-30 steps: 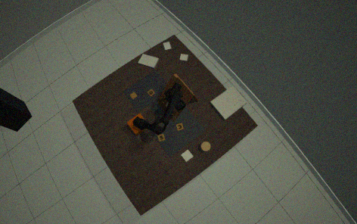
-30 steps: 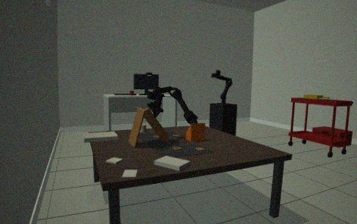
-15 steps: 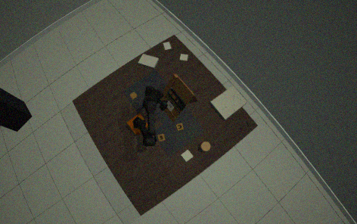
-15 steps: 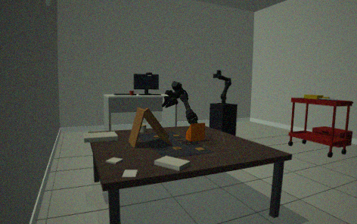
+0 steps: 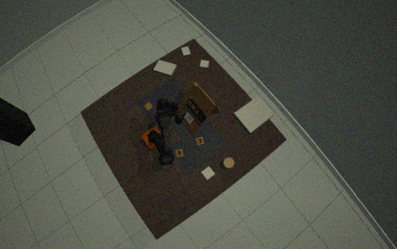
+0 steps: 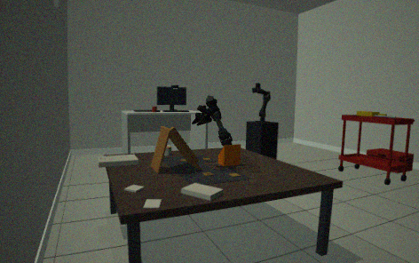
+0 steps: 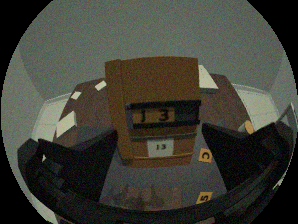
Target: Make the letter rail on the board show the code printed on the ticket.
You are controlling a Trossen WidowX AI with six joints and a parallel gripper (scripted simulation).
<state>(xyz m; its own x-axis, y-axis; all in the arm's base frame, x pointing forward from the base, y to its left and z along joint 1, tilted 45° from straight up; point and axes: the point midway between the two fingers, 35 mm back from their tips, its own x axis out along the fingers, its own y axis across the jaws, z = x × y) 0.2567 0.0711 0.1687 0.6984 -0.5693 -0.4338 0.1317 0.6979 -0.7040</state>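
Observation:
The sloped brown board (image 5: 204,98) (image 6: 160,150) (image 7: 160,80) carries a black rail (image 7: 167,125). In the wrist view, a tile reading 1 (image 7: 143,116) sits at the rail's left end, with a tile reading 3 (image 7: 164,115) close against its right side. The rail's right part is bare. The ticket (image 5: 188,118) (image 7: 160,147) below seems to read 13; its first character is small and unclear. A C tile (image 7: 205,155) and a 5 tile (image 7: 204,198) lie on the mat. My gripper (image 5: 181,114) (image 6: 195,119) (image 7: 160,131) is wide open and empty, back from the board's face, touching no tile.
The dark mat (image 5: 212,153) lies on the brown table (image 5: 139,193) (image 6: 284,175). An orange block (image 6: 230,155) stands near the arm's base. A round tan object (image 5: 228,162) (image 7: 249,127) and a white square (image 5: 208,172) stand beyond the mat. A pale slab (image 5: 254,114) (image 6: 118,160) overhangs the table edge.

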